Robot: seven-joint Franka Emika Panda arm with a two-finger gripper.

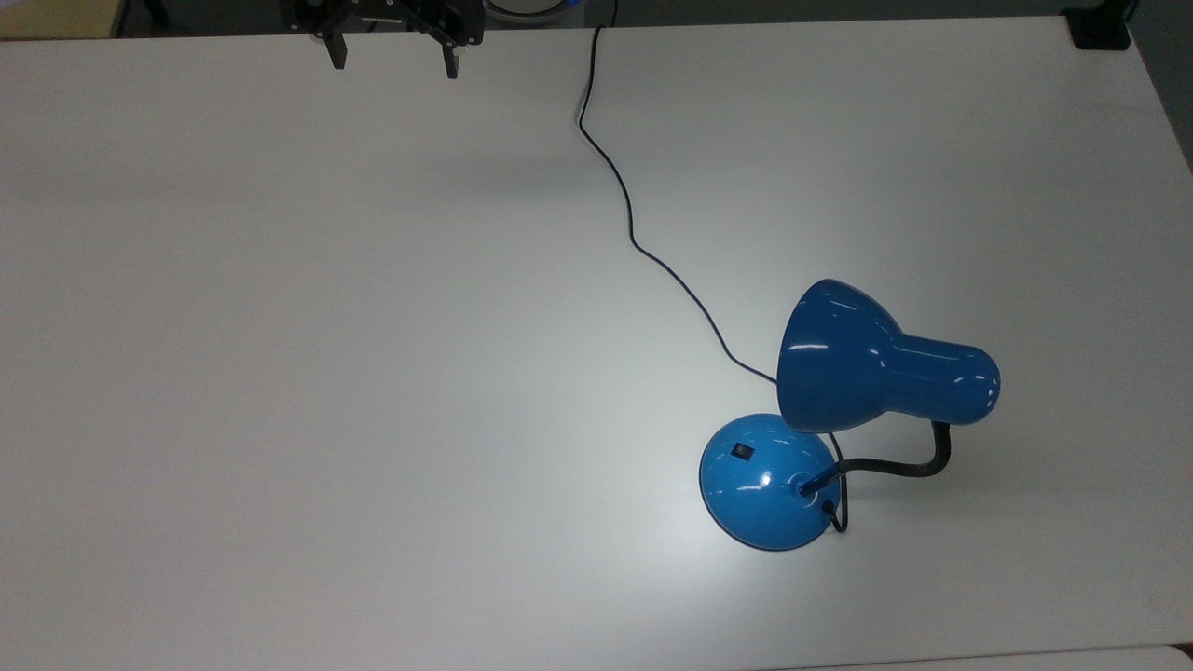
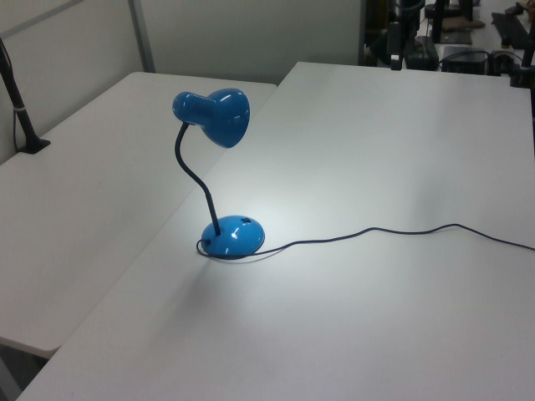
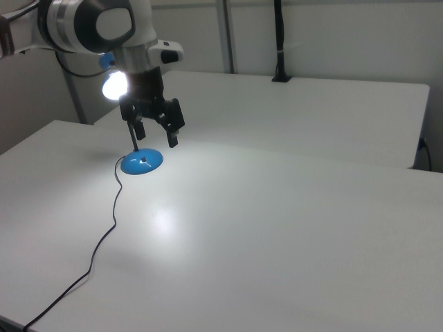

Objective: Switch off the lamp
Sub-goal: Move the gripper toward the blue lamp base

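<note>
the lamp (image 1: pixel 843 419) stands lit on the white tabletop (image 1: pixel 326 373), toward the top view's lower right, casting a bright pool of light beside its round blue base (image 1: pixel 764 483). a small black switch (image 1: pixel 742 451) sits on the base's dome. its thin black cord (image 1: pixel 634 238) snakes away to the tabletop's far edge. the gripper (image 1: pixel 391 58) hangs above the top view's upper edge, well apart from the lamp, its fingers spread apart and holding nothing.
</note>
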